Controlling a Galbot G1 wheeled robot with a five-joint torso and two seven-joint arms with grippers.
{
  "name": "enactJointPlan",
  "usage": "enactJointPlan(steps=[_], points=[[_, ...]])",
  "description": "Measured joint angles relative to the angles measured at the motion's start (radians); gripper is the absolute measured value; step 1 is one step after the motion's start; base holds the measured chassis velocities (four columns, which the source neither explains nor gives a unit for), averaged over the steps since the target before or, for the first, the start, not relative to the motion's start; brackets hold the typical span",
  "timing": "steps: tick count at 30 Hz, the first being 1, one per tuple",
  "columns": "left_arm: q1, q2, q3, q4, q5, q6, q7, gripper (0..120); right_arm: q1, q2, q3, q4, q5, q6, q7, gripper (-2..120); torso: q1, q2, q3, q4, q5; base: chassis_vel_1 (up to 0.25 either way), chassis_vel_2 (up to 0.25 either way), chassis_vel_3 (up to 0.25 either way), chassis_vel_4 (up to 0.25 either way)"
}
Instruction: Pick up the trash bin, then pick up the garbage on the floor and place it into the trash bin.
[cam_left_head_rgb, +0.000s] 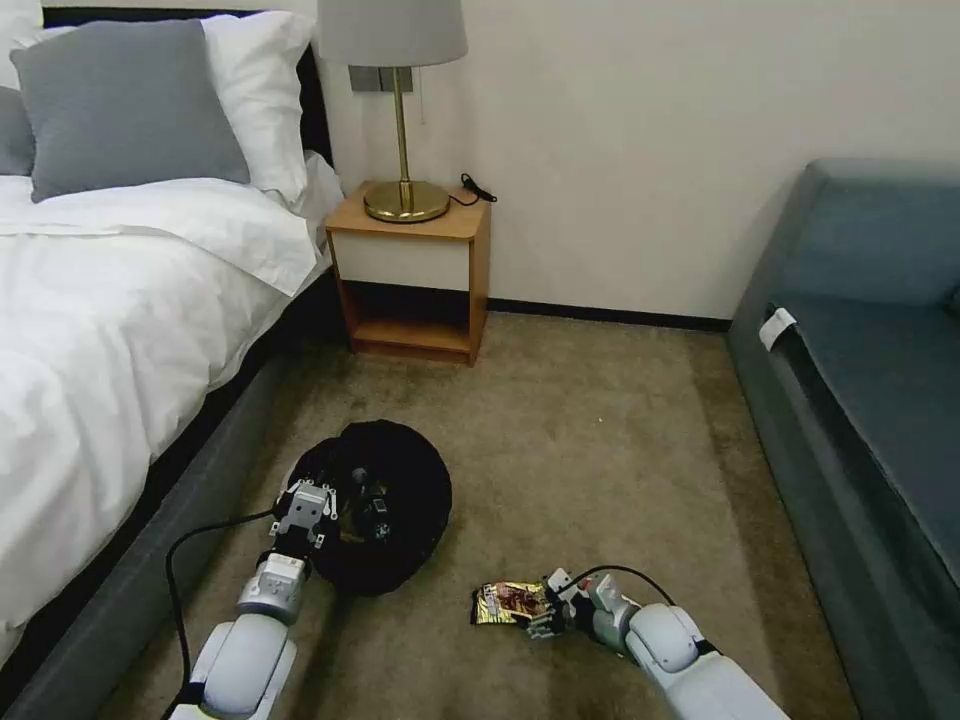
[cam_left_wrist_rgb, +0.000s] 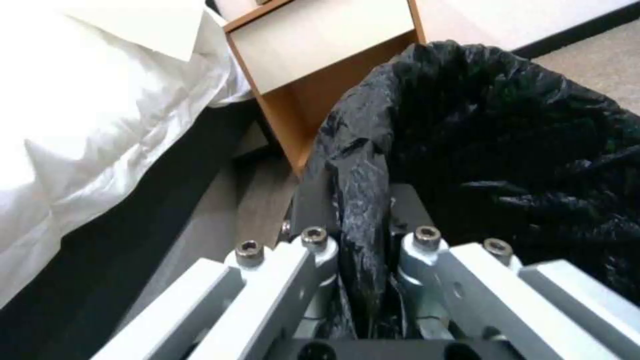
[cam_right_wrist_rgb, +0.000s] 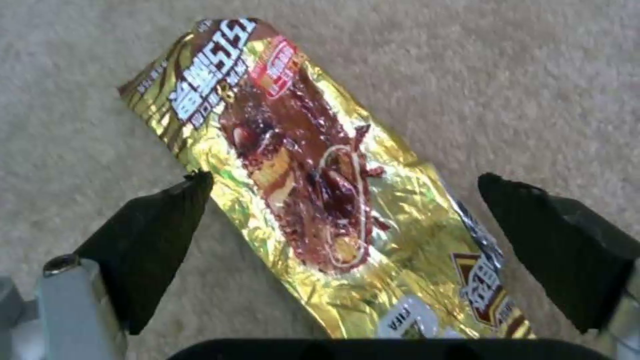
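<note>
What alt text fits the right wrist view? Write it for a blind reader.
The right end effector hangs open over a gold-and-brown snack wrapper lying flat on beige carpet, one black finger on each side of it, neither touching it.

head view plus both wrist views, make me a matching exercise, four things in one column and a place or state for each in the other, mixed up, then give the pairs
Things
1. snack wrapper
2. trash bin
3. lamp
4. right gripper

Places or states
A. stands on the wooden nightstand
B. open, one finger on each side of the wrapper
C. lies flat on the carpet
D. its black liner is clamped at the rim by the left gripper

Pairs: 1-C, 2-D, 3-A, 4-B
</note>
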Motion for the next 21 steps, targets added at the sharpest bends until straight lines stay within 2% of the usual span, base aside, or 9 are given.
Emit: enactJointPlan(steps=[6,9,11,13,14,17,18,20,21], points=[[-0.005,0.001,0.000,0.007,-0.001,-0.001,0.000,6,0.000,0.001,0.003,-0.008,-0.010,0.003,-0.006,100,0.000,0.000,0.000,0.0000,0.0000,0.000,0.000,0.000,0.000],[-0.008,0.001,-0.001,0.009,-0.002,-0.001,0.001,6,0.000,0.010,0.008,-0.026,-0.026,0.011,-0.014,88,0.000,0.000,0.000,0.0000,0.0001,0.000,0.000,0.000,0.000],[-0.008,0.001,-0.001,0.010,-0.003,-0.001,0.001,6,0.000,0.012,0.011,-0.031,-0.029,0.014,-0.016,85,0.000,0.000,0.000,0.0000,0.0000,0.000,0.000,0.000,0.000],[-0.008,0.001,-0.002,0.011,-0.004,-0.001,0.001,6,-0.001,0.014,0.014,-0.036,-0.034,0.019,-0.021,75,0.000,0.000,0.000,0.0000,0.0000,0.000,0.000,0.000,0.000],[-0.008,0.001,-0.002,0.011,-0.004,-0.001,0.001,6,-0.001,0.014,0.014,-0.036,-0.034,0.019,-0.021,75,0.000,0.000,0.000,0.0000,0.0000,0.000,0.000,0.000,0.000],[-0.008,0.001,-0.004,0.012,-0.004,-0.003,0.001,6,-0.003,0.016,0.018,-0.039,-0.039,0.024,-0.026,61,0.000,0.000,0.000,-0.0001,0.0000,0.000,0.000,0.000,0.000],[-0.008,0.001,-0.004,0.012,-0.004,-0.003,0.001,6,-0.003,0.016,0.018,-0.039,-0.039,0.024,-0.026,61,0.000,0.000,0.000,-0.0001,0.0000,0.000,0.000,0.000,0.000],[-0.006,-0.001,-0.006,0.012,-0.004,-0.006,0.002,6,-0.005,0.018,0.021,-0.037,-0.039,0.026,-0.028,48,0.000,0.000,0.000,0.0000,0.0000,0.000,0.000,0.000,0.000],[-0.006,-0.001,-0.006,0.012,-0.004,-0.006,0.002,6,-0.005,0.018,0.021,-0.037,-0.039,0.026,-0.028,48,0.000,0.000,0.000,0.0000,0.0000,0.000,0.000,0.000,0.000]])
